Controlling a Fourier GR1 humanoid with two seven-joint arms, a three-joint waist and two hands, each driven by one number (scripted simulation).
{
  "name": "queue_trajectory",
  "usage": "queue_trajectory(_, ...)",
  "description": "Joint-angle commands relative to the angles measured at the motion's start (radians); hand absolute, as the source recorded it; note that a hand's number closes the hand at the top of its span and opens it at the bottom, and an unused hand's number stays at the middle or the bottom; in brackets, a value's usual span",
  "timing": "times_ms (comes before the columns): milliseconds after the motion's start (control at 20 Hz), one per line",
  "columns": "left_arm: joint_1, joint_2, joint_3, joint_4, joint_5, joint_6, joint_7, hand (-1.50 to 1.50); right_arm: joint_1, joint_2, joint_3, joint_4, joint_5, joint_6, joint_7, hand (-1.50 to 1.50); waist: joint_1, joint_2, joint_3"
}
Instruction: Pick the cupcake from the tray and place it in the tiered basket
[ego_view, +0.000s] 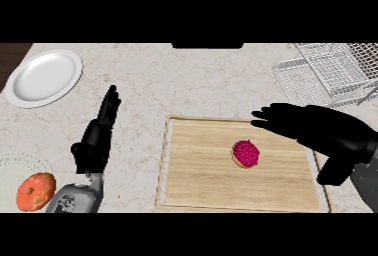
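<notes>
Little to worry about at left: plate (44, 77) well apart, left robot hand (100, 135) idle left of tray (199, 180), fingers straight. Cupcake (246, 153) alone mid-tray, not yet grabbed. Right robot hand (317, 130) just beside it, open, fingers spread over tray's right edge. Could shove cupcake sideways if closed off-centre. Open desk (184, 80) above tray; likely tight at basket (332, 75), so could clip wire rim.

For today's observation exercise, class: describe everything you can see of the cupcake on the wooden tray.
The cupcake is small and roundish, seen from above: a bumpy magenta top with a thin tan rim at its left edge. It sits on the light wooden tray, near its middle, touching only the board. The open right hand is apart from it, to its upper right.
</notes>
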Motion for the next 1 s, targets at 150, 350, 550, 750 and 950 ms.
queue_trajectory(150,-0.035,-0.043,-0.001,0.023,-0.037,0.001,0.012,0.00,-0.050,0.060,0.010,0.075,0.025,0.018,-0.070,-1.50,0.000,0.000,0.000)
queue_trajectory(350,0.040,0.012,0.046,-0.053,0.002,-0.061,0.019,0.00,-0.068,0.082,0.023,0.149,0.070,-0.020,-0.101,-1.50,0.005,0.000,0.000)
queue_trajectory(550,-0.034,-0.024,0.072,0.071,-0.006,-0.051,-0.049,0.00,0.015,0.056,0.028,-0.035,0.033,0.096,-0.042,-1.50,-0.008,-0.001,-0.001)
queue_trajectory(750,0.008,-0.044,0.043,0.017,-0.048,-0.039,-0.005,0.00,-0.001,0.120,0.040,0.062,0.080,0.044,-0.050,-1.50,-0.002,-0.001,0.000)
queue_trajectory(950,0.027,-0.035,0.055,-0.060,-0.032,-0.068,0.035,0.00,0.022,0.151,0.068,0.048,0.114,0.037,-0.025,-1.50,-0.002,-0.001,0.000)
